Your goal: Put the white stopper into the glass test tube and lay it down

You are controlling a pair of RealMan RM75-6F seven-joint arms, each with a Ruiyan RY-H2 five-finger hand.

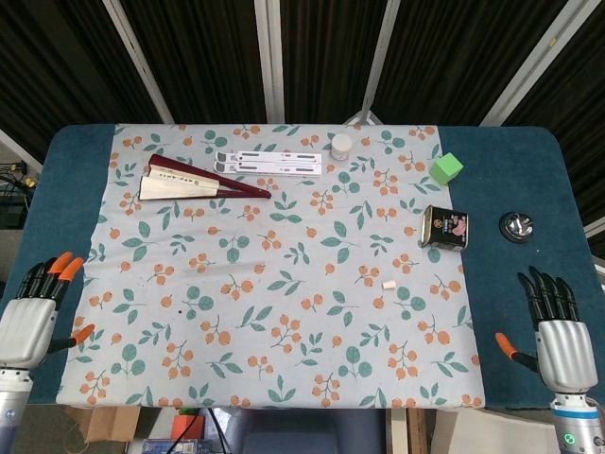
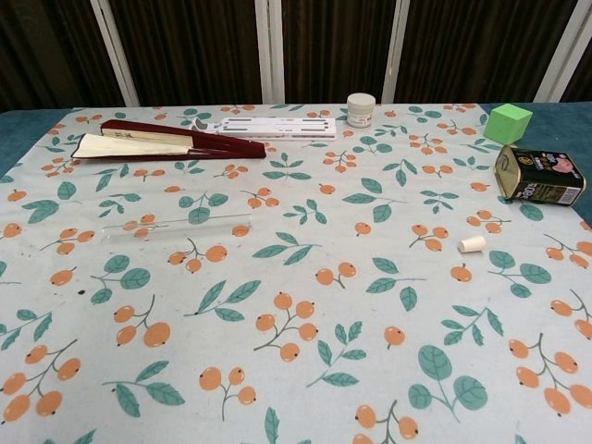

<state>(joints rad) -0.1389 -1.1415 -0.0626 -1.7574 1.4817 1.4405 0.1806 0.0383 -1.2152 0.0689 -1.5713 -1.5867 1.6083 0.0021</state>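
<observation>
1. Fingers apart on both our hands, holding nothing: left hand point(image 1: 30, 317) and right hand point(image 1: 558, 336) sit at the near table point(image 1: 529, 170) corners.
2. Nothing's done yet, we judge. Glass test tube point(image 2: 176, 226) lies flat, left of centre; grasping, plugging and laying down all remain.
3. White stopper point(image 2: 472, 244) lies well apart from it on the right, near the tin point(image 2: 538, 176). Open cloth between gives us room.
</observation>
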